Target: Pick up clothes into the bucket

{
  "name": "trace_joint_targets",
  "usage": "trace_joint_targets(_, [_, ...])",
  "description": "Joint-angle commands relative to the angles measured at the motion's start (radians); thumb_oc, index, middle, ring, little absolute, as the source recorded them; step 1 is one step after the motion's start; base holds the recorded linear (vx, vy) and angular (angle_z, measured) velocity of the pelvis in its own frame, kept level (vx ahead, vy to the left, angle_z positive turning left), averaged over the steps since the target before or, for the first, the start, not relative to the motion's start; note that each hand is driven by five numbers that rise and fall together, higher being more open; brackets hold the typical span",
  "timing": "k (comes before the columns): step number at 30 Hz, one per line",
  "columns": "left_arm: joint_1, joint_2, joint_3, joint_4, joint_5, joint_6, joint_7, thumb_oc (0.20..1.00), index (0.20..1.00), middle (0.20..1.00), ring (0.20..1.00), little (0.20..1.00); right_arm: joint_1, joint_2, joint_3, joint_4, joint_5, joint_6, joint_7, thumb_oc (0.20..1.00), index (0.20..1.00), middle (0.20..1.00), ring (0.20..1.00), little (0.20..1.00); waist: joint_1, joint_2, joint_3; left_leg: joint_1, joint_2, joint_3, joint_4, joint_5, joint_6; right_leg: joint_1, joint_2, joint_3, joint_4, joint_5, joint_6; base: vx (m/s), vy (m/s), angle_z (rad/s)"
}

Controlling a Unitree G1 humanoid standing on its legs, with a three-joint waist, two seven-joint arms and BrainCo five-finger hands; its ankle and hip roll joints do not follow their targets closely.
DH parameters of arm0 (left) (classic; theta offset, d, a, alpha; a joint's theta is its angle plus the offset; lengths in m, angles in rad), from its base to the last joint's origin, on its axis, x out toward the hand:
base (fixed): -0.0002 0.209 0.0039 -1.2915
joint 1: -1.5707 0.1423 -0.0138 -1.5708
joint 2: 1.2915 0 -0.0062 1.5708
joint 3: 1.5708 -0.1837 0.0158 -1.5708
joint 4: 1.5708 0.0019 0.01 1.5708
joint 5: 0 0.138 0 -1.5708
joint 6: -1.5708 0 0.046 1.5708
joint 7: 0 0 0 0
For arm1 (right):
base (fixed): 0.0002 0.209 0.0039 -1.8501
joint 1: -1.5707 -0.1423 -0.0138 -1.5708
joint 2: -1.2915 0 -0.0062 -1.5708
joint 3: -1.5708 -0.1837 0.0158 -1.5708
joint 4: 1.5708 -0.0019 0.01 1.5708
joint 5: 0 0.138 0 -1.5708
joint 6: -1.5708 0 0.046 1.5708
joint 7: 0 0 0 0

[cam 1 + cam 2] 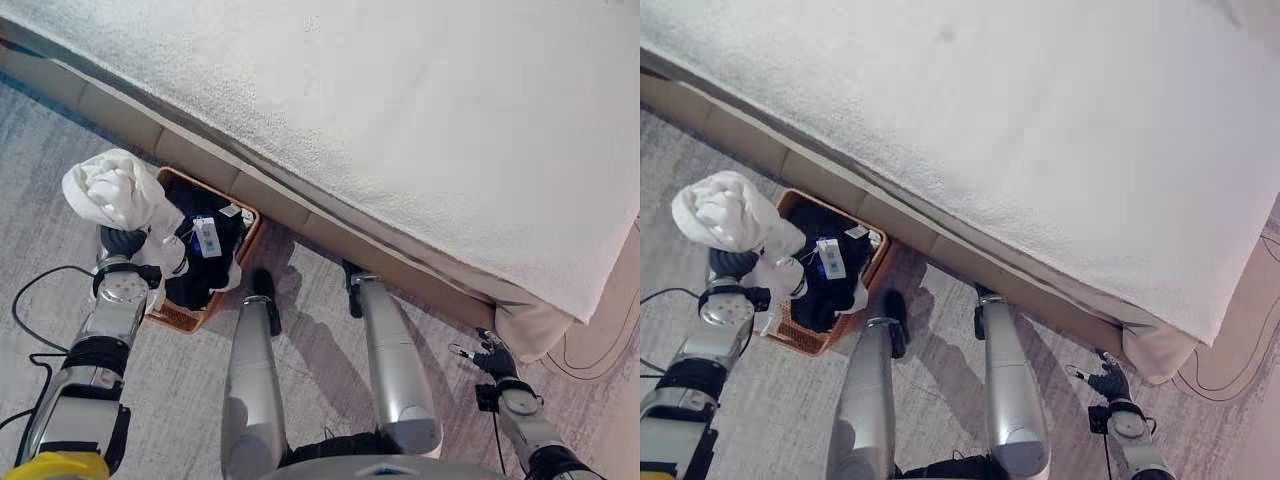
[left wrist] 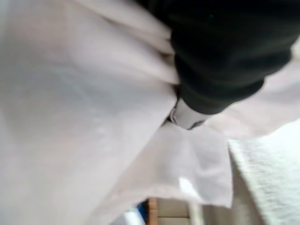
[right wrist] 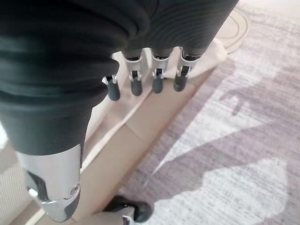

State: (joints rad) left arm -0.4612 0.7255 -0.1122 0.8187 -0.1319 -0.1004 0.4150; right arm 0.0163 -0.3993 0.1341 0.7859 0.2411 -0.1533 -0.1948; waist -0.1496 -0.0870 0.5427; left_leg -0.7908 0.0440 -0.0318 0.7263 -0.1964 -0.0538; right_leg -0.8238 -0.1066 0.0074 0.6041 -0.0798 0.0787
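A bunched white garment is lifted above the left edge of a brown woven basket standing on the floor against the bed base. My left hand is under the bunch and shut on it; in the left wrist view the cloth gathers into folds at one silver finger. Black clothes with a white tag lie in the basket. My right hand hangs low by the bed's corner, its fingers relaxed and holding nothing.
A bed with a white textured cover spans the top of the view, its beige base panel running diagonally behind the basket. Grey carpet lies to the left of the basket and along the bed.
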Motion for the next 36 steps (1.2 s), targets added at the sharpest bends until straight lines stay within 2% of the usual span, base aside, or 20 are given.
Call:
trace_joint_targets(1, [-0.023,0.093,0.006,0.006,0.015,-0.006,0.059,0.2,0.2,0.2,0.2,0.2,0.039,-0.007,0.03,-0.015,0.044,-0.026,-0.038,1.0,1.0,1.0,1.0,1.0,0.017,-0.027,-0.023,-0.01,-0.022,0.01,0.013,-0.008,0.035,0.07,-0.037,-0.015,0.034,-0.076,0.027,0.0,0.003,-0.06])
trace_joint_targets(2, [-0.04,0.098,-0.004,0.034,0.014,-0.002,0.048,0.511,0.511,0.511,0.511,0.511,0.032,-0.008,0.039,-0.012,0.048,-0.026,-0.037,1.0,1.0,1.0,1.0,1.0,0.017,-0.032,-0.023,-0.022,-0.02,0.009,0.024,-0.011,0.037,0.061,-0.036,-0.017,0.039,-0.077,0.026,0.01,0.002,-0.05])
trace_joint_targets(3, [-0.044,0.103,-0.008,0.051,0.019,0.004,0.049,0.859,0.859,0.859,0.859,0.859,0.028,-0.011,0.047,-0.013,0.047,-0.025,-0.04,1.0,1.0,1.0,1.0,1.0,0.019,-0.034,-0.023,-0.027,-0.02,0.009,0.028,-0.015,0.039,0.054,-0.036,-0.017,0.043,-0.078,0.026,0.0,0.0,0.0])
trace_joint_targets(4, [-0.057,0.105,-0.019,0.071,0.024,0.01,0.044,1.0,1.0,1.0,1.0,1.0,0.024,-0.013,0.054,-0.017,0.046,-0.024,-0.038,1.0,1.0,1.0,1.0,1.0,0.02,-0.036,-0.023,-0.033,-0.019,0.009,0.033,-0.019,0.041,0.05,-0.035,-0.015,0.044,-0.078,0.027,0.01,0.009,0.05])
trace_joint_targets(11, [-0.112,0.097,-0.047,0.174,0.032,0.052,0.008,1.0,1.0,1.0,1.0,1.0,0.0,-0.028,0.081,-0.003,0.05,-0.01,-0.033,1.0,1.0,1.0,1.0,1.0,0.024,-0.042,-0.023,-0.053,-0.021,0.005,0.04,-0.024,0.046,0.032,-0.033,-0.015,0.043,-0.079,0.025,0.0,0.003,0.01])
trace_joint_targets(20, [-0.058,0.106,-0.024,0.083,0.084,0.069,0.01,1.0,1.0,1.0,1.0,1.0,-0.012,-0.03,0.08,-0.007,0.049,0.0,-0.019,1.0,1.0,1.0,1.0,1.0,0.033,-0.038,-0.023,-0.028,-0.024,0.007,0.015,-0.016,0.044,0.05,-0.03,-0.017,0.017,-0.069,0.025,-0.01,0.007,0.03])
trace_joint_targets(25, [0.004,0.078,-0.007,0.057,0.106,0.068,-0.018,1.0,1.0,1.0,1.0,1.0,-0.005,-0.036,0.078,-0.01,0.026,0.014,-0.004,1.0,1.0,1.0,1.0,1.0,0.042,-0.028,-0.023,0.044,-0.026,0.012,-0.035,0.0,0.041,0.111,-0.032,-0.013,-0.017,-0.064,0.025,-0.02,0.002,-0.05])
trace_joint_targets(26, [0.026,0.062,-0.002,0.022,0.099,0.064,-0.021,1.0,1.0,1.0,1.0,1.0,-0.005,-0.035,0.075,-0.009,0.024,0.018,-0.003,1.0,1.0,1.0,1.0,1.0,0.045,-0.022,-0.023,0.062,-0.03,0.012,-0.047,0.005,0.04,0.126,-0.033,-0.013,-0.024,-0.063,0.024,-0.08,-0.002,-0.09])
trace_joint_targets(27, [0.067,0.012,0.017,-0.008,0.044,0.034,-0.048,1.0,1.0,1.0,1.0,1.0,-0.018,-0.032,0.065,-0.003,0.017,0.026,0.002,1.0,1.0,1.0,1.0,1.0,0.05,-0.011,-0.023,0.102,-0.037,0.017,-0.098,0.051,0.041,0.154,-0.042,-0.017,-0.058,-0.028,0.021,-0.08,-0.001,-0.09])
trace_joint_targets(29, [0.087,-0.012,0.024,-0.009,0.014,0.022,-0.066,1.0,1.0,1.0,1.0,1.0,-0.022,-0.033,0.061,0.004,0.014,0.03,0.004,1.0,1.0,1.0,1.0,1.0,0.052,-0.006,-0.023,0.131,-0.039,0.019,-0.114,0.054,0.041,0.183,-0.042,-0.017,-0.07,-0.025,0.021,-0.04,0.001,-0.03])
trace_joint_targets(30, [0.122,-0.047,0.035,-0.029,-0.036,0.0,-0.095,1.0,1.0,1.0,1.0,1.0,-0.024,-0.034,0.051,0.009,0.008,0.032,0.006,1.0,1.0,1.0,1.0,1.0,0.055,0.002,-0.023,0.166,-0.04,0.019,-0.137,0.059,0.039,0.217,-0.043,-0.015,-0.086,-0.024,0.021,0.03,-0.007,0.0])
trace_joint_targets(31, [0.17,-0.119,0.044,-0.071,-0.13,-0.039,-0.125,1.0,1.0,1.0,1.0,1.0,-0.034,-0.031,0.034,0.027,0.0,0.036,0.005,1.0,1.0,1.0,1.0,1.0,0.059,0.019,-0.023,0.239,-0.048,0.016,-0.181,0.072,0.034,0.287,-0.047,-0.018,-0.119,-0.016,0.023,0.03,-0.007,0.01])
trace_joint_targets(32, [0.171,-0.119,0.044,-0.071,-0.13,-0.039,-0.125,1.0,1.0,1.0,1.0,1.0,-0.034,-0.031,0.034,0.027,0.0,0.036,0.005,1.0,1.0,1.0,1.0,1.0,0.059,0.019,-0.023,0.241,-0.048,0.016,-0.183,0.072,0.034,0.288,-0.047,-0.019,-0.12,-0.016,0.023,0.05,-0.045,0.01])
trace_joint_targets(33, [0.205,-0.191,0.045,-0.091,-0.21,-0.067,-0.164,1.0,1.0,1.0,1.0,1.0,-0.045,-0.024,0.02,0.047,-0.008,0.037,0.003,1.0,1.0,1.0,1.0,1.0,0.062,0.035,-0.024,0.323,-0.054,0.01,-0.241,0.088,0.027,0.37,-0.048,-0.029,-0.162,-0.009,0.024,0.03,-0.035,0.03])
trace_joint_targets(34, [0.205,-0.192,0.045,-0.091,-0.21,-0.067,-0.164,1.0,1.0,1.0,1.0,1.0,-0.045,-0.025,0.02,0.047,-0.008,0.037,0.003,1.0,1.0,1.0,1.0,1.0,0.062,0.035,-0.023,0.326,-0.054,0.01,-0.243,0.088,0.027,0.373,-0.048,-0.029,-0.163,-0.008,0.024,0.05,-0.069,0.07])
trace_joint_targets(36, [0.246,-0.252,0.045,-0.103,-0.249,-0.084,-0.191,1.0,1.0,1.0,1.0,1.0,-0.039,-0.015,0.007,0.065,-0.024,0.036,0.005,1.0,1.0,1.0,1.0,1.0,0.063,0.048,-0.059,0.385,-0.057,0.007,-0.301,0.107,0.019,0.435,-0.047,-0.039,-0.212,0.001,0.024,0.1,-0.074,0.11])
